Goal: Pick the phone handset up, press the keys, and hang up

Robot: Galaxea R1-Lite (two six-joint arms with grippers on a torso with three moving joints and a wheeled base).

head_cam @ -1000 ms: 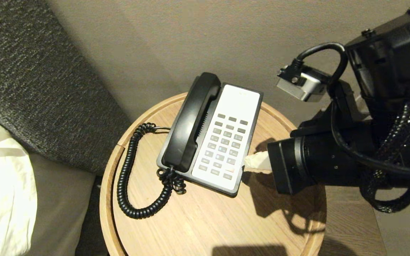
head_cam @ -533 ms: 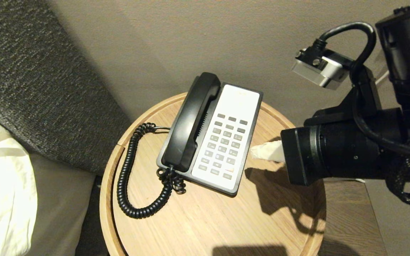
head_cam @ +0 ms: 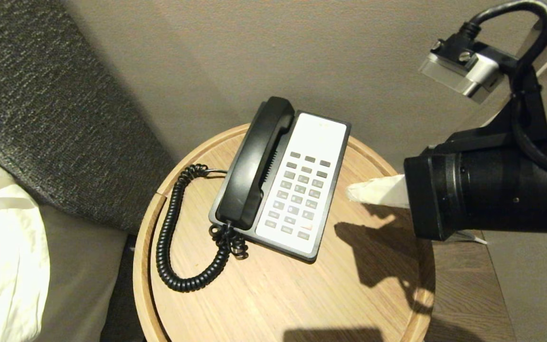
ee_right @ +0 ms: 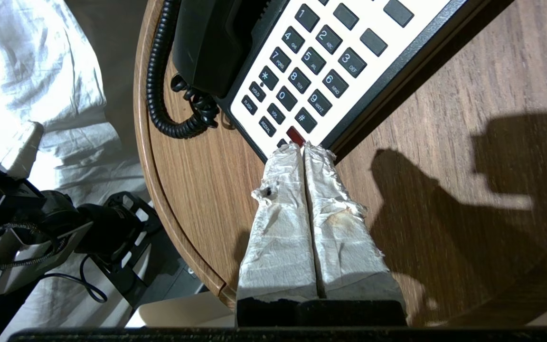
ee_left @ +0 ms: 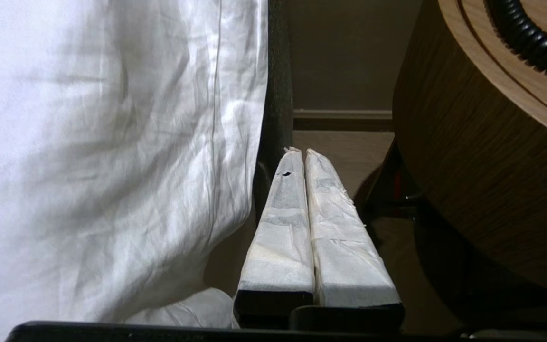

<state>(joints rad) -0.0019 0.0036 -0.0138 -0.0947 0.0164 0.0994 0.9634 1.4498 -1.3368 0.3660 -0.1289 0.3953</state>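
The handset point(head_cam: 254, 164) lies cradled on the phone point(head_cam: 297, 190) on the desk point(head_cam: 278, 294), long axis running one to seven o'clock, at nine o'clock of the nearer, clenched, empty right gripper point(head_cam: 356, 194).

The phone handset point(head_cam: 254, 164) was a long, curved, glossy black receiver lying seated in its cradle along the left side of the black-and-white phone base point(head_cam: 302, 190), earpiece toward the wall. Its black coiled cord point(head_cam: 169, 232) left the near end, looped out over the round wooden table point(head_cam: 278, 304) and curled back to the base
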